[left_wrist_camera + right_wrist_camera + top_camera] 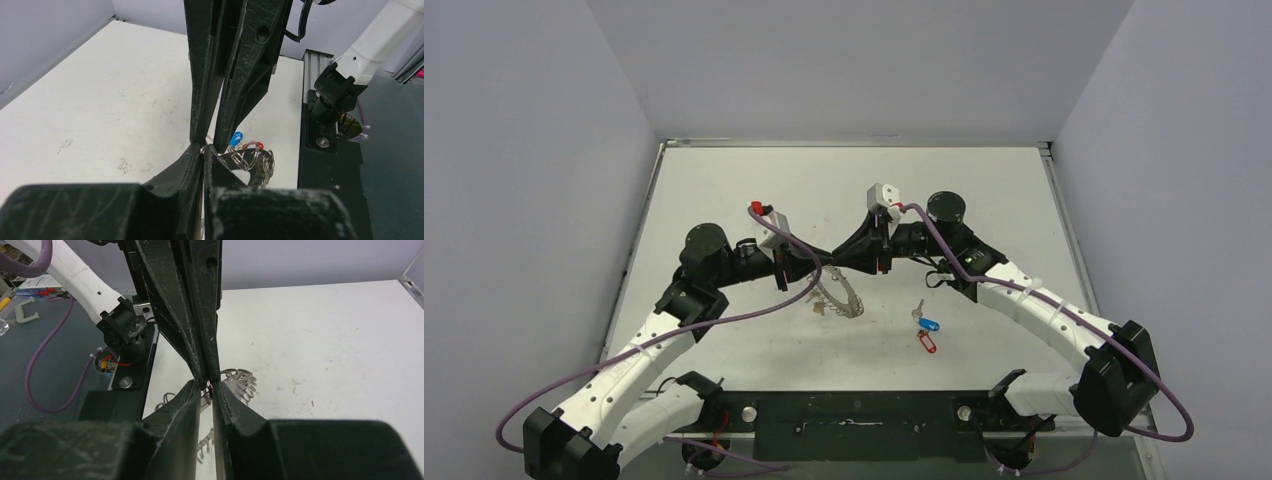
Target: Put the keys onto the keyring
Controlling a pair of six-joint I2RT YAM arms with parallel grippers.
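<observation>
Tip to tip over the middle of the worktop! The left gripper is clamped tight and looks to be pinching the rim of the keyring, which sits tilted just below the fingertips (the wrist views are crowded, so that's my best read). The right gripper meets it nose-on, jaws at a thin slit; whether they nip a wire loop, I cannot tell. The tagged keys lie apart from all this, toward the near edge and right of centre, blue tag just beyond red tag.
</observation>
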